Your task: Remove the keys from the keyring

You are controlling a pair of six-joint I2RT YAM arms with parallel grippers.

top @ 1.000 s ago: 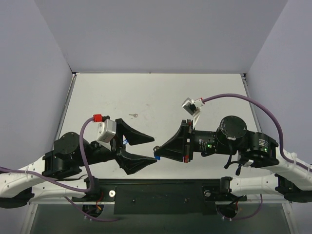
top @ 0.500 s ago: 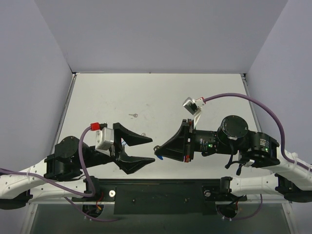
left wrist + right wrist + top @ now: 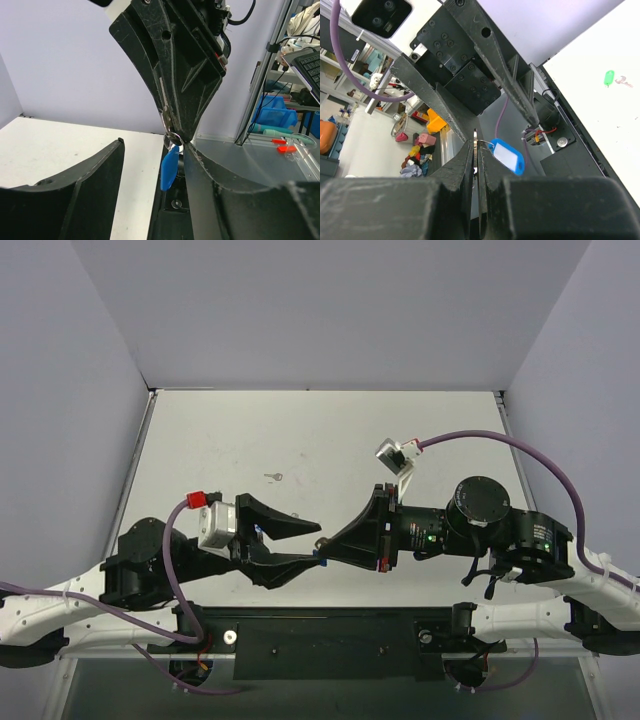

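A: Right, risk check. Nearest first: the blue tag hangs from the keyring, up in the air over the near edge of the bench, between your two arms. Your right gripper is clamped tight on the keyring's metal. Ring or key blade, can't tell which.
B: And left?
A: Your left gripper is partway wide, with its fingers straddling the tag and holding nothing. The tag sits close to one finger; contact unclear.
B: What bites?
A: Pinch off-centre and the tag swings out, so you grab air. Pull too hard and the ring could twist out of the right pinch. Then everything drops at the near edge, maybe off the bench.
B: Pose?
A: Both forearms are held high and level, tips nose to nose. Left is angled in from the near-left corner, right from the near-right.
B: Further out?
A: One green-tag key lies loose on the bench, left of centre, well apart from both arms.
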